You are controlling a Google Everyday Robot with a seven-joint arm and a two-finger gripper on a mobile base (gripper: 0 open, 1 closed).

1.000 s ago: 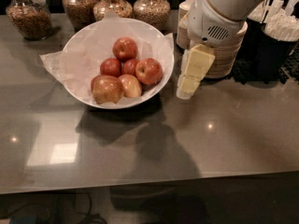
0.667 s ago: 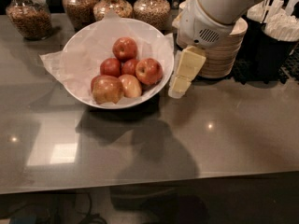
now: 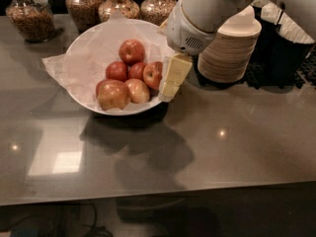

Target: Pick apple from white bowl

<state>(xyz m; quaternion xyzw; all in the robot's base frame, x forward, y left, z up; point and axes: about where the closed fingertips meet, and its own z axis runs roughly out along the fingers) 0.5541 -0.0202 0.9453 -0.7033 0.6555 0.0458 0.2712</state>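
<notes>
Hand (image 3: 169, 87) moved left over white bowl's (image 3: 123, 110) rim, near paper bowls (image 3: 229, 53).

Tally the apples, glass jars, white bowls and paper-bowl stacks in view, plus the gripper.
Apples: 6
Glass jars: 4
White bowl: 1
Paper-bowl stack: 1
Gripper, at the bowl's right rim: 1
Total: 13

Red, yellow-mottled apple (image 3: 152, 74) at right edge of paper-lined white bowl (image 3: 124, 110), pincer (image 3: 168, 91) just beside it
</notes>
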